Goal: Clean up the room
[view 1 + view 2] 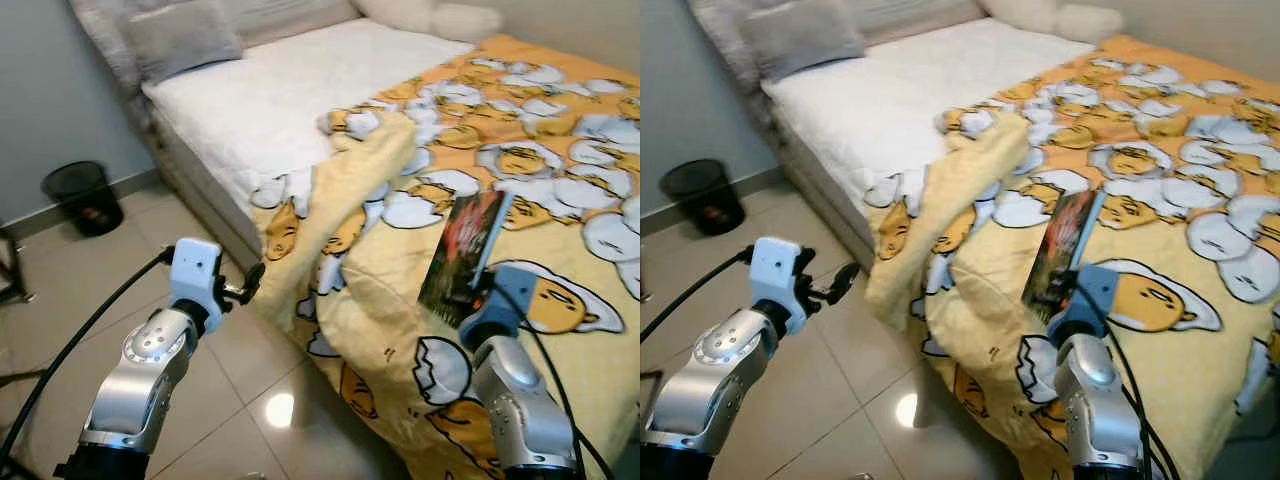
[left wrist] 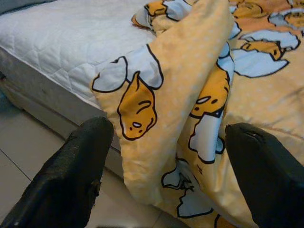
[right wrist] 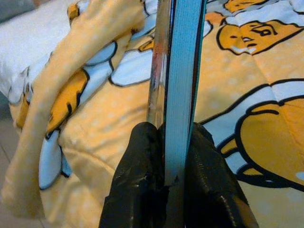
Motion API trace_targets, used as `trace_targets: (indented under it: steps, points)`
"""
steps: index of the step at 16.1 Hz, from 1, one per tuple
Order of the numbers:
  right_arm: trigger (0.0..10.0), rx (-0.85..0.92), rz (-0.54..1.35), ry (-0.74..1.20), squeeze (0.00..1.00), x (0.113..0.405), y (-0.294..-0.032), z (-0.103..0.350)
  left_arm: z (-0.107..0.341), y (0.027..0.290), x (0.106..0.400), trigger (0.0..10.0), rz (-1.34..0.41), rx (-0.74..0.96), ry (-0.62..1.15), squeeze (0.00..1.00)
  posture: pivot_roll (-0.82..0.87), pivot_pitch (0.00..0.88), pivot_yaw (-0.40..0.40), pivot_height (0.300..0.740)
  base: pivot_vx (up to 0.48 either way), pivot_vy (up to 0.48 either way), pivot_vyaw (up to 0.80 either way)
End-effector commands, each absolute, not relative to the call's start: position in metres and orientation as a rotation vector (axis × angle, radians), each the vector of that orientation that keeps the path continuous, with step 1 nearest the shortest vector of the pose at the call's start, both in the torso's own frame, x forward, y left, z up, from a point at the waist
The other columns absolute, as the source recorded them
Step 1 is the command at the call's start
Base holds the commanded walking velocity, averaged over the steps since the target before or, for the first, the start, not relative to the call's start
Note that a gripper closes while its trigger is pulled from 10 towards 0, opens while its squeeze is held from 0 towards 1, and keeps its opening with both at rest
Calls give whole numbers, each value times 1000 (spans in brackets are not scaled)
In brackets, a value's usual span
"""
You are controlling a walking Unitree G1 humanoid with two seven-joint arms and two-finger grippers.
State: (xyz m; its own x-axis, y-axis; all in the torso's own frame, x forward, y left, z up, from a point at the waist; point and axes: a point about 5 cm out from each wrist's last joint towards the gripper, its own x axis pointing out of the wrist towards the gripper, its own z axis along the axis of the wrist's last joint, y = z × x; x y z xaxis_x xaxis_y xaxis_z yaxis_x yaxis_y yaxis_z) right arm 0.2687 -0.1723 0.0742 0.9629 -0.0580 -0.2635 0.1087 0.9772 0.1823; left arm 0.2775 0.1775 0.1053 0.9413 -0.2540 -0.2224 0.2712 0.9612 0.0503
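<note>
On the bed [image 1: 270, 100], seen from the head camera, a yellow blanket [image 1: 540, 130] printed with egg characters covers the right part, and its folded-back edge hangs over the mattress side toward the tiled floor [image 1: 230, 400]. The right gripper [image 1: 478, 292] holds a book [image 1: 463, 255] upright above the blanket. The left gripper [image 1: 250, 281] is raised over the floor just beside the hanging edge. A grey pillow [image 1: 180, 35] lies at the head of the bed, and a black waste bin [image 1: 82, 196] stands on the floor by the wall.

In the left wrist view, the two black fingers [image 2: 71, 175] are spread wide apart with nothing between them, pointing at the drooping fold of blanket [image 2: 190, 95] and the white mattress [image 2: 61, 42] behind it.

In the right wrist view, the fingers [image 3: 137, 185] are pressed onto both covers of the book [image 3: 183, 71], pinching its lower end; its blue page edge faces the camera, with the blanket behind.
</note>
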Motion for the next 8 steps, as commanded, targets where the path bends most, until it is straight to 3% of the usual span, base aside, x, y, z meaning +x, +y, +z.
trace_targets:
  steps: [1, 2, 3, 4, 8]
  points:
    - [8784, 213, 22, 139, 0, 281, -155, 99, 109, 180, 277, 10000, -245, 123, 201, 463, -33, 0, 61, 740, 0, 0, 0]
    - [10000, 195, -13, 143, 0, 284, -156, 99, 110, 182, 278, 10000, -214, 137, 187, 173, -30, 0, 58, 740, 0, 0, 0]
    - [10000, 214, -96, 144, 0, 287, -162, 98, 111, 184, 277, 10000, -176, 134, 173, 0, -11, 0, 39, 740, 0, 0, 0]
    - [10000, 213, -123, 132, 0, 289, -165, 101, 111, 185, 277, 10000, -177, 118, 176, 0, 5, 0, 21, 740, 0, 0, 0]
    - [10000, 44, -149, 53, 0, 301, -171, 119, 120, 184, 286, 10000, -180, 150, 158, 0, 34, 0, -6, 740, 0, 0, -800]
